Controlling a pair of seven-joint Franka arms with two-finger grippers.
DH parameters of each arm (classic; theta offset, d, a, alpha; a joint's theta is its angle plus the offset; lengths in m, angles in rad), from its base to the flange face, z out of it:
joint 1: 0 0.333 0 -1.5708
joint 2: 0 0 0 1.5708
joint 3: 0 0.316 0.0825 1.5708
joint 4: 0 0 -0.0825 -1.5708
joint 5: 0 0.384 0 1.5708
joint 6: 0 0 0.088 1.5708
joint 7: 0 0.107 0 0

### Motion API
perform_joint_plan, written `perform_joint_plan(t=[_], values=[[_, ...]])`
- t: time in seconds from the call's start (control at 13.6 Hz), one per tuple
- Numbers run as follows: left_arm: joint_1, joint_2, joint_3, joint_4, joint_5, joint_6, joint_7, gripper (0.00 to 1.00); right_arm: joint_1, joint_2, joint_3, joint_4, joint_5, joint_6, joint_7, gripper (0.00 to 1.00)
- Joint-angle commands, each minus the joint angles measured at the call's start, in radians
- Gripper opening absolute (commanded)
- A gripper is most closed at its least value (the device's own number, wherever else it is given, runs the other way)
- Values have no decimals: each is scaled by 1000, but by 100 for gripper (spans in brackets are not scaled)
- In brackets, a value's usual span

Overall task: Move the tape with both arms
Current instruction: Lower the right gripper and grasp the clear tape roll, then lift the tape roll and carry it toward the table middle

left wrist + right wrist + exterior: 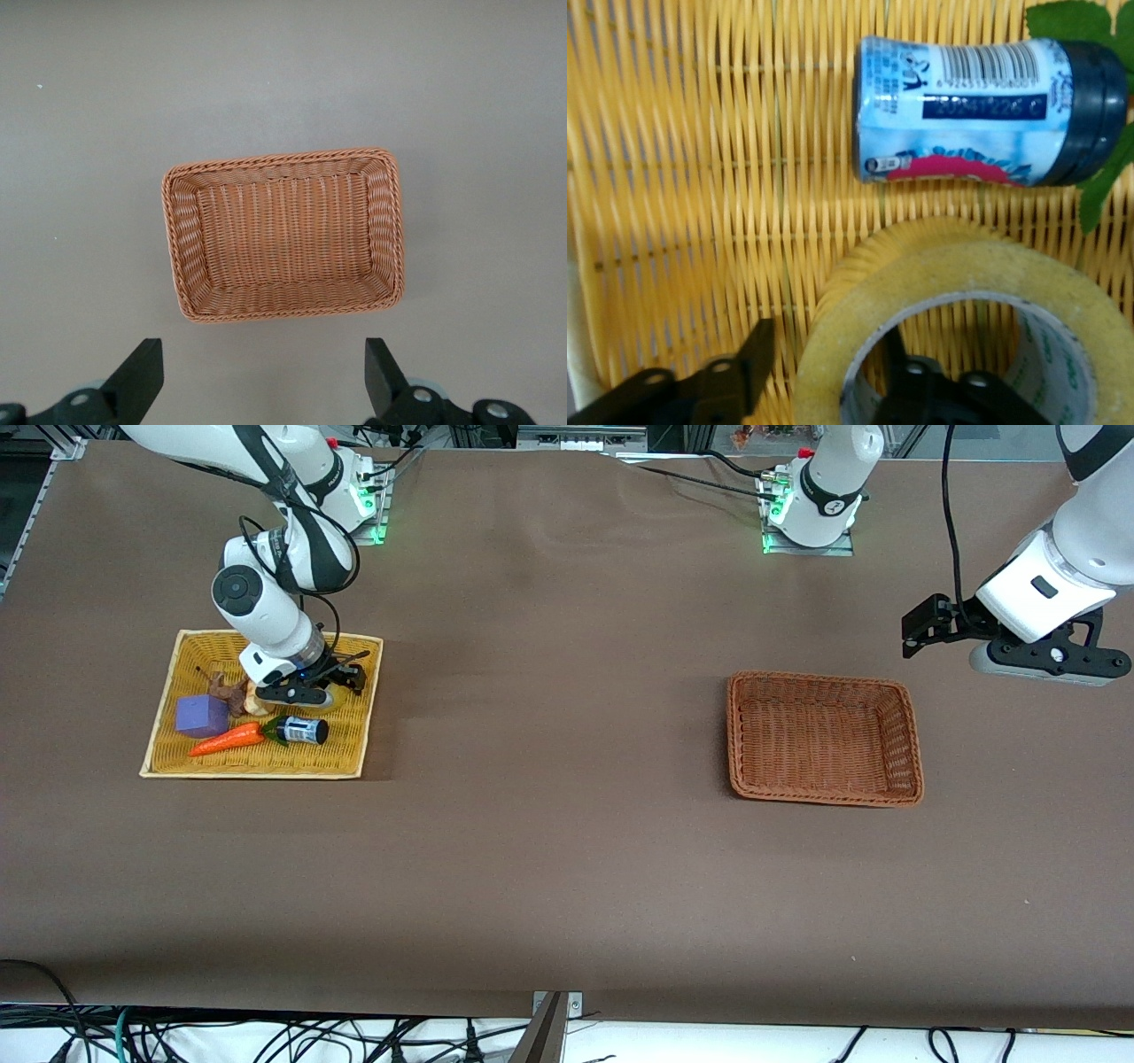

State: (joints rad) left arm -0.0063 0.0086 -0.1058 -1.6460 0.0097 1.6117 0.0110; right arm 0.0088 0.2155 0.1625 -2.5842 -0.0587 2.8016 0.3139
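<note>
Nearest the camera, empty brown wicker basket waiting under the released left hand; right hand closing on see-through yellowish ring-shaped tape roll, to lift it from flat yellow woven tray.

A brown table carries a flat yellow wicker tray toward the right arm's end and a reddish-brown wicker basket toward the left arm's end, the two well apart.

White jointed arms, dark grey joints, black fingers, trailing black cables
</note>
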Motion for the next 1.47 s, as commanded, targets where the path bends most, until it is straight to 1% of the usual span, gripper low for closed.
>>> perform_joint_plan(t=[0.0, 0.15, 0.22, 0.37, 0.59, 0.66, 0.74, 0.88, 1.1, 1.18, 1.25, 1.4], values=[[8, 10, -8, 25, 13, -13, 24, 100, -3, -25, 5, 16, 2, -45, -15, 0], [8, 10, -8, 25, 13, -13, 24, 100, -3, -37, 6, 21, 2, -57, -15, 0], [8, 10, -8, 25, 13, -13, 24, 100, -3, -62, 6, 21, 2, -80, -16, 0], [8, 10, -8, 25, 13, -13, 24, 100, -3, -148, 8, 48, 0, -205, -16, 0], [8, 10, -8, 25, 13, -13, 24, 100, -3, -244, 9, 136, 0, -426, -10, 0], [8, 10, -8, 25, 13, -13, 24, 100, -3, -266, 28, 168, 3, -497, 5, 0], [8, 10, -8, 25, 13, -13, 24, 100, -3, -269, 72, 212, 10, -558, 32, 0], [8, 8, -8, 25, 13, -13, 24, 100, -1, -240, 170, 323, 11, -620, 176, 0], [8, 10, -8, 25, 13, -13, 23, 100, 17, -133, 308, 471, 11, -623, 362, 0], [8, 10, -8, 25, 13, -13, 23, 100, 37, -81, 337, 530, 11, -623, 423, 0], [8, 8, -8, 25, 13, -13, 24, 100, 69, -29, 347, 589, 10, -623, 466, 0], [8, 10, -8, 25, 12, -13, 24, 100, 153, 65, 347, 692, 4, -623, 537, 0]])
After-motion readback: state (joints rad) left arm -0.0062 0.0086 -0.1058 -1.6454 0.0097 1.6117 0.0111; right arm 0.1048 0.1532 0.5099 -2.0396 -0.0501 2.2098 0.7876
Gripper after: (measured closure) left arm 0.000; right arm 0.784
